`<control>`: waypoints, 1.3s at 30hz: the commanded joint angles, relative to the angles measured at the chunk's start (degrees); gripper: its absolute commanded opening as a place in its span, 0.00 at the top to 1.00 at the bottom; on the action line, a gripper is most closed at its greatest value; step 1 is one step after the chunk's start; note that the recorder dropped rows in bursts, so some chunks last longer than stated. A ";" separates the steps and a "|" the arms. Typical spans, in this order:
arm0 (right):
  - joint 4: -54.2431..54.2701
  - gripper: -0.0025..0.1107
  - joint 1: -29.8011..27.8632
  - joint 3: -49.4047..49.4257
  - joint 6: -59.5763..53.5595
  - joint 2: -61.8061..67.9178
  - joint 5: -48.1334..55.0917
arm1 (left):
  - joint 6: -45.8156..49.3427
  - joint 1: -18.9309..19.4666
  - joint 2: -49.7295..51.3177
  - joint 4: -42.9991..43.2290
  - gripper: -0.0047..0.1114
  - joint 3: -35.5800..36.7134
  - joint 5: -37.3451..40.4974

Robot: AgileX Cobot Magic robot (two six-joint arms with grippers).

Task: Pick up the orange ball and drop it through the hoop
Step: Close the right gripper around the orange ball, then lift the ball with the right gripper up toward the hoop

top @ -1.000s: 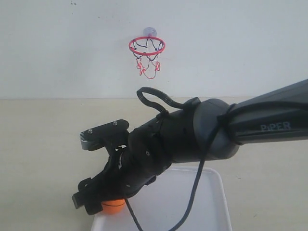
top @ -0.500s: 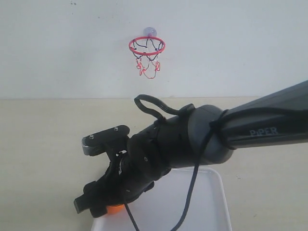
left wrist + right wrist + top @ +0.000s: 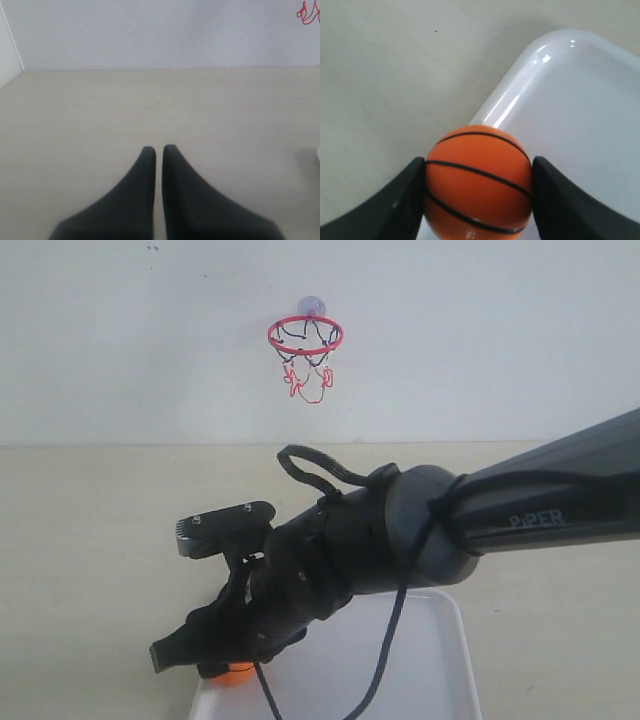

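The orange ball, with thin black seams, sits between the two black fingers of my right gripper, and both fingers touch its sides. In the exterior view only a sliver of the ball shows under the right gripper, at the near left corner of the white tray. The hoop, a red ring with a string net, hangs on the back wall far above the ball. My left gripper is shut with nothing between its fingers. It shows only in the left wrist view.
The white tray's rim lies under and beside the ball on a beige tabletop. The right arm and its cable stretch across the front of the exterior view. A bit of red hoop net shows in the left wrist view.
The right gripper has sunk a little lower around the ball, so less orange shows in the exterior view. The hoop has not moved.
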 commanded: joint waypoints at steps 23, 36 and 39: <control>-35.57 0.98 -29.76 19.82 17.83 -34.04 -10.49 | 0.23 0.24 -0.20 -0.10 0.92 0.15 -0.16; -63.48 0.98 -40.71 -7.14 62.48 -2.96 -54.35 | 0.23 0.24 -0.20 -0.10 0.92 0.15 -0.16; -71.03 0.98 -40.71 -22.45 71.34 5.35 -57.22 | 0.23 0.24 -0.20 -0.10 0.92 0.15 -0.16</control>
